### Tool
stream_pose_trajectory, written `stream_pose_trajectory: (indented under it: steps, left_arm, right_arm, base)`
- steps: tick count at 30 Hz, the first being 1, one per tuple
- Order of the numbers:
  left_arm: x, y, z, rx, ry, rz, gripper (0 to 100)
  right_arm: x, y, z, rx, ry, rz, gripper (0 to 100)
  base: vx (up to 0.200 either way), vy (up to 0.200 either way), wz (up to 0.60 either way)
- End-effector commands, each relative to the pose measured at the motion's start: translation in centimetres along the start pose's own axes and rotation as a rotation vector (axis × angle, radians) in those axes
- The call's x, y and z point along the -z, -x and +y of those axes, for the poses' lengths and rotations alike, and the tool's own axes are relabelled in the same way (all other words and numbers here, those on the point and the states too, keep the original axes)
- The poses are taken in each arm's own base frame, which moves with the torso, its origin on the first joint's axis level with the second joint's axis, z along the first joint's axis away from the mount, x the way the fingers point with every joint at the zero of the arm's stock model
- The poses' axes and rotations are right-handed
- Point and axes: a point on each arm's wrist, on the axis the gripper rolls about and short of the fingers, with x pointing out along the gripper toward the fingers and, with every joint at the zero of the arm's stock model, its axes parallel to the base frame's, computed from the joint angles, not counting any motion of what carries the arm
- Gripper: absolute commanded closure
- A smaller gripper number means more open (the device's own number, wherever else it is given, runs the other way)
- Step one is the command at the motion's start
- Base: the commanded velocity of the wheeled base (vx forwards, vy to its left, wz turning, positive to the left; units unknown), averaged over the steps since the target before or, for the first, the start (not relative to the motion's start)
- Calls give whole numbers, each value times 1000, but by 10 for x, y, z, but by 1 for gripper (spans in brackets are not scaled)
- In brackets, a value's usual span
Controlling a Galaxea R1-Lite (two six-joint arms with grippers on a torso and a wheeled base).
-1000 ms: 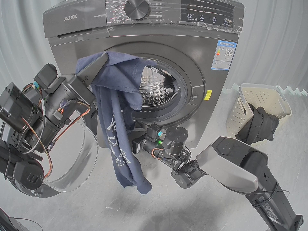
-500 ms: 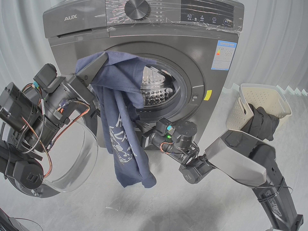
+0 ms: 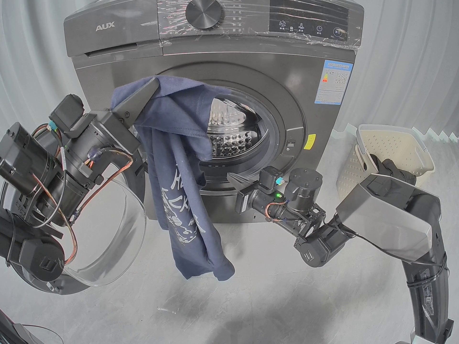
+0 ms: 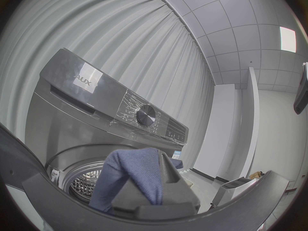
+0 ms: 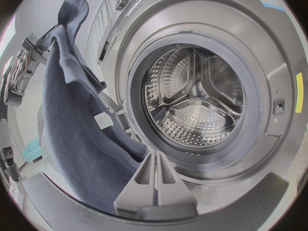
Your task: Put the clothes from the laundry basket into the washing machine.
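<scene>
Arms, we note: left claw raised before the washing machine, clenched on a limp navy shirt; right claw low, clenched empty.

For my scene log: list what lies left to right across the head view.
Open washer door → navy shirt → drum → yellow sticker → laundry basket.

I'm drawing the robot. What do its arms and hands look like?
The left arm and right arm are black blocks with orange braided cables. The right one has a silver-grey shell and a green light. The left hand and right hand are dark grey wedges.
</scene>
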Motion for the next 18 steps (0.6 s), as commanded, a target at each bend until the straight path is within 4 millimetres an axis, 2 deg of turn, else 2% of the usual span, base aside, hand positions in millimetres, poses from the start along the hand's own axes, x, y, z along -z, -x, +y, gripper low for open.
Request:
stream_pose_trajectory:
  steps: [1,2,3,7,11,15,18]
  left_arm:
    - [1,0,-2,8,4,2,100]
    - [0,0,-3,10,5,-1,100]
    - [0,0,-3,11,5,-1,100]
    - [0,0,-4,14,6,-2,100]
    - [-1,0,-5,15,6,-3,100]
    - [-1,0,-5,17,6,-4,100]
    - [-1,0,-5,17,6,-4,100]
  right_arm:
    - [-3,0,0,39,5,7,100]
    - [10,-4,-2,58,0,40,100]
    - [15,-9,-2,58,-1,49,0]
    - [22,-26,-4,38,4,31,0]
    - [34,-30,0,-12,11,78,0]
    - [49,-31,23,-88,14,105,0]
    - [49,-33,42,-127,13,100,0]
  base:
    - [0,0,0]
    - [0,0,0]
    - [0,0,0]
    - [0,0,0]
    - [0,0,0]
    - [0,0,0]
    - [0,0,0]
